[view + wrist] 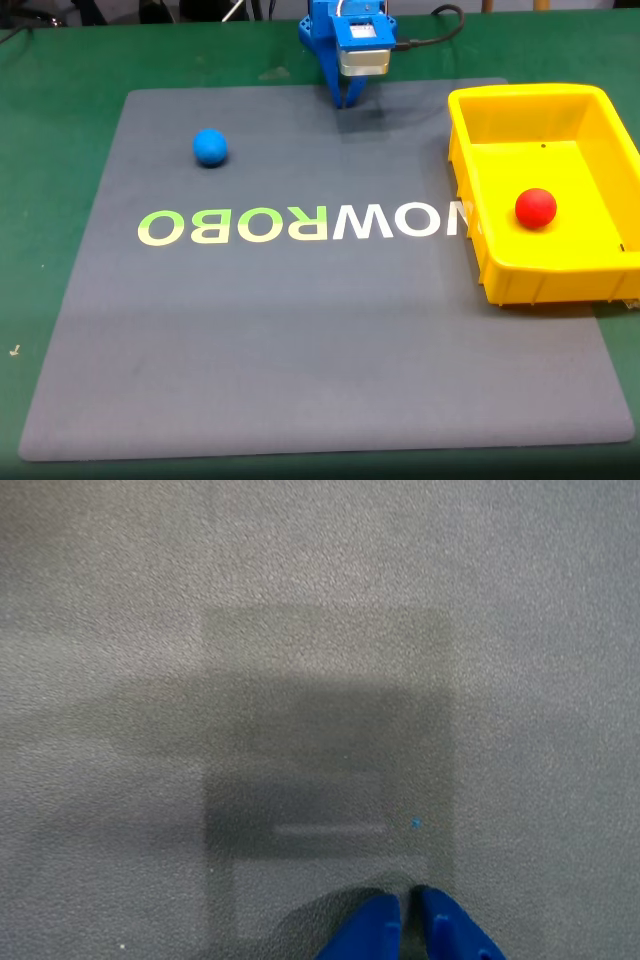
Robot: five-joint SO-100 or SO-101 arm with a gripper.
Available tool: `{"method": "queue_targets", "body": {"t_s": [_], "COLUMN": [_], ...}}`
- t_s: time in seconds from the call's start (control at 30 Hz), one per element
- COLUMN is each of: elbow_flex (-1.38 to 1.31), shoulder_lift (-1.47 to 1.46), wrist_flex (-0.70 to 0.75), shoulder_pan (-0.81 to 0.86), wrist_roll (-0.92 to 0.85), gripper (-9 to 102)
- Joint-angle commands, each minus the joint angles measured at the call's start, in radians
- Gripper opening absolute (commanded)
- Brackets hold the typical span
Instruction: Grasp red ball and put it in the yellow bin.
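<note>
The red ball (pixel 535 208) lies inside the yellow bin (pixel 470 190) at the right of the fixed view, resting on the bin's floor toward its near side. My blue gripper (pixel 346 101) hangs at the far middle of the grey mat, well left of the bin, tips pointing down just above the mat. In the wrist view the gripper (pixel 408 905) has its two blue fingertips nearly touching, shut with nothing between them, over bare grey mat in its own shadow.
A blue ball (pixel 210 147) sits on the grey mat (pixel 300 330) at the far left. White and yellow-green lettering crosses the mat's middle. Green table surface (pixel 60 70) surrounds the mat. A black cable (pixel 440 30) runs behind the arm.
</note>
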Motion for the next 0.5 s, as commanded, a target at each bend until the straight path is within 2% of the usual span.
{"method": "queue_targets", "body": {"t_s": [0.0,0.47], "elbow_flex": [0.029,0.029], "shoulder_lift": [0.012,0.012], "wrist_flex": [0.012,0.012], "shoulder_pan": [0.021,0.026], "wrist_roll": [0.0,0.011], "gripper": [0,0]}}
